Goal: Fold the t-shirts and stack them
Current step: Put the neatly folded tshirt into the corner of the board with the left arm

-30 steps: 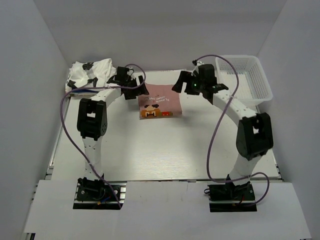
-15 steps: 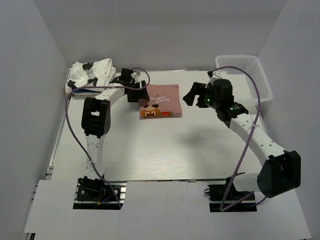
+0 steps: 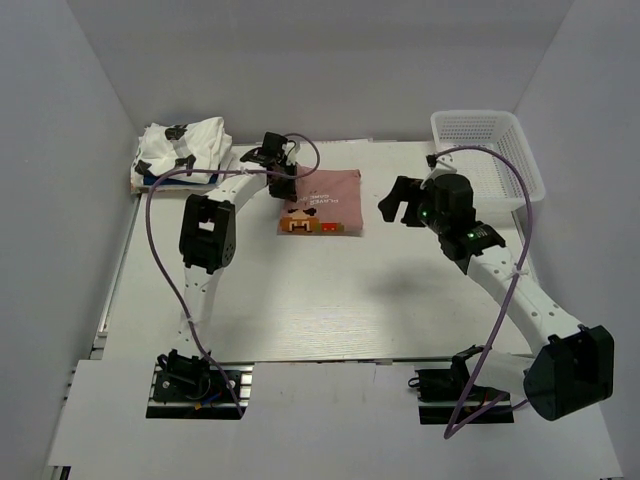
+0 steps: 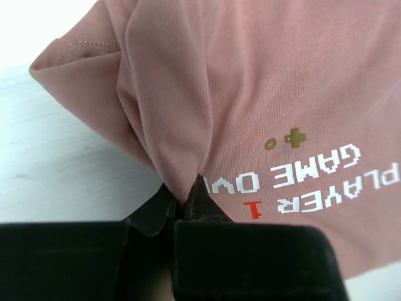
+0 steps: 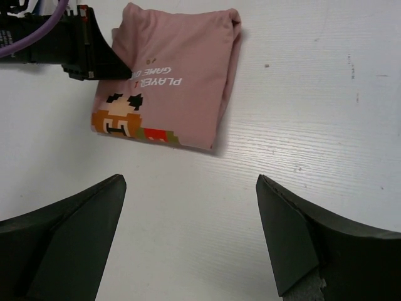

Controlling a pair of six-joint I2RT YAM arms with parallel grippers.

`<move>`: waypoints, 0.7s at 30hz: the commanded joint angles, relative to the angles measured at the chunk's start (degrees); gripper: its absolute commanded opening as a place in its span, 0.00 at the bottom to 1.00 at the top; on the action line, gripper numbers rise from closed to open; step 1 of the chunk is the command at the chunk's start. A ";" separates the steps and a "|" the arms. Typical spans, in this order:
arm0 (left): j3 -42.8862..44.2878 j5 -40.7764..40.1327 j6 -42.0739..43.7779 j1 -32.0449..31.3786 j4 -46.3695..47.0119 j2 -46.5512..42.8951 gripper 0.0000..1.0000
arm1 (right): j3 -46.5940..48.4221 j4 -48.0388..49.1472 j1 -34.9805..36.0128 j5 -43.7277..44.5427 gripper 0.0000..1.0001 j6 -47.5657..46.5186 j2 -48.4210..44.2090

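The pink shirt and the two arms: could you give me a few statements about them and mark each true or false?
1. The jaws of the left arm are shut on a fold of the pink shirt. True.
2. The jaws of the right arm grip the pink shirt too. False: they stand open, apart from it, off to its right.
3. The pink shirt lies in the white basket. False: it lies folded on the table.
4. A white shirt with black print sits at the table's far left corner. True.

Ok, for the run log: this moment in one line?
left gripper: shut on pink t-shirt | right gripper: open, holding nothing
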 commanded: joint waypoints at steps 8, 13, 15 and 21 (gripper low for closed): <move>2.45 -18.15 21.49 2.22 0.78 -12.61 0.00 | -3.48 4.72 -0.42 8.64 0.90 -4.66 -3.91; 3.14 -22.82 28.99 2.84 2.02 -15.17 0.00 | -4.27 4.98 -0.51 11.28 0.90 -5.98 -3.65; 3.85 -22.83 30.14 4.15 2.02 -15.70 0.00 | -4.27 4.64 -0.42 12.50 0.90 -6.24 -3.47; 10.61 -23.44 32.33 7.49 -0.62 -15.70 0.00 | -4.80 4.90 -0.25 13.48 0.90 -6.77 -3.03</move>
